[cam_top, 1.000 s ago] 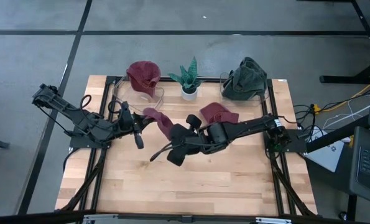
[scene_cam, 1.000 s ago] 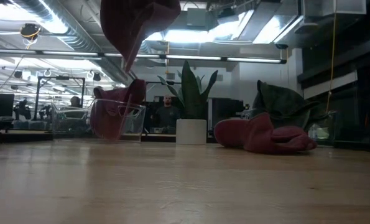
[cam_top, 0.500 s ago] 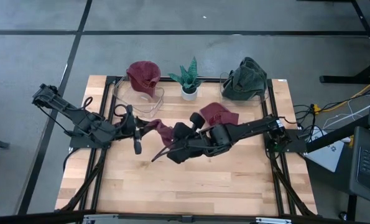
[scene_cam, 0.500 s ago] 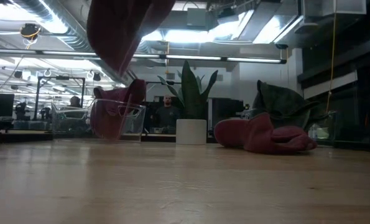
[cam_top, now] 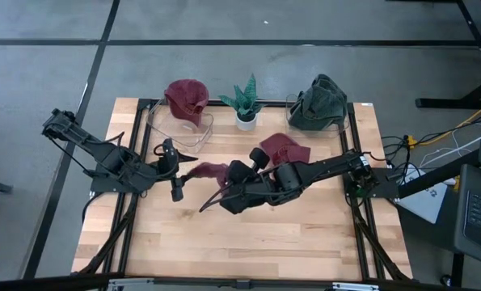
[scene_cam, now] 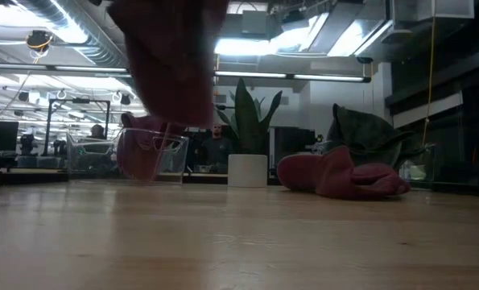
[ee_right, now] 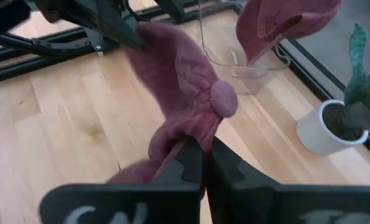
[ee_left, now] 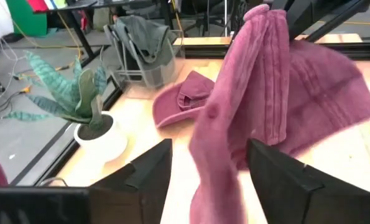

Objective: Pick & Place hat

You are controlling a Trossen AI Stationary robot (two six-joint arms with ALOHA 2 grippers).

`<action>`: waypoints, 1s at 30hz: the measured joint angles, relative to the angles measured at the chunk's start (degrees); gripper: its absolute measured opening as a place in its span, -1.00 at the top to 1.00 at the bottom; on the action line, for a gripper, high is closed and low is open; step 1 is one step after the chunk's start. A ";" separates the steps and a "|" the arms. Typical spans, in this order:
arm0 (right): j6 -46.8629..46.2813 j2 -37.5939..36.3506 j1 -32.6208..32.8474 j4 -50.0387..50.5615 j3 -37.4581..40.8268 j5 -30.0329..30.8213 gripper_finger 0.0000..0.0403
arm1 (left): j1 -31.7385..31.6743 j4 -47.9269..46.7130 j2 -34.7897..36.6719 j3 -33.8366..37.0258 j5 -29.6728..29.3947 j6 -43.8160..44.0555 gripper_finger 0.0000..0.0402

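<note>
A maroon hat [cam_top: 208,171] hangs in the air over the table's middle, between my two grippers. My right gripper [cam_top: 224,184] is shut on it from the right. My left gripper [ee_left: 209,180] is open at the hat's left end [cam_top: 190,171], one finger on each side of the hanging cloth [ee_left: 219,143]. A second maroon hat [cam_top: 284,149] lies flat on the table behind them. My right gripper pinches bunched cloth of the hat's crown [ee_right: 186,138] between its two fingers, just below the top button [ee_right: 224,98]. It comes slanting down from the table's right. The hat is lifted clear of the table. My left gripper: I cannot tell whether its open fingers touch the cloth.
At the far edge stand a clear bin with a maroon hat [cam_top: 185,99] on it, a potted plant [cam_top: 245,107] and a clear bin with a dark green hat [cam_top: 317,103]. Bare wood [cam_top: 240,234] spreads over the near half.
My left gripper has opened and sunk a little. The hat, stretched in a bend between both grippers a second ago, still hangs in the air between them. In the low view it hangs lower.
</note>
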State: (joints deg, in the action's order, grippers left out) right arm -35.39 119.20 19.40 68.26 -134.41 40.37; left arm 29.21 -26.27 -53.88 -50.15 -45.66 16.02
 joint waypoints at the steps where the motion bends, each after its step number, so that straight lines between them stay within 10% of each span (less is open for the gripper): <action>1: -0.33 0.00 -0.01 0.59 0.00 -0.01 0.99 | 0.00 -0.21 -0.01 0.00 -0.01 0.38 -0.02; 30: 3.01 -0.02 0.28 -2.70 0.00 -3.25 0.99 | -2.14 9.26 -7.61 0.04 -1.78 -9.32 -0.17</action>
State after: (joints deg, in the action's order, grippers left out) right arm -32.38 119.17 19.68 65.56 -134.41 37.12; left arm 27.07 -17.02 -61.48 -50.11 -47.44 6.70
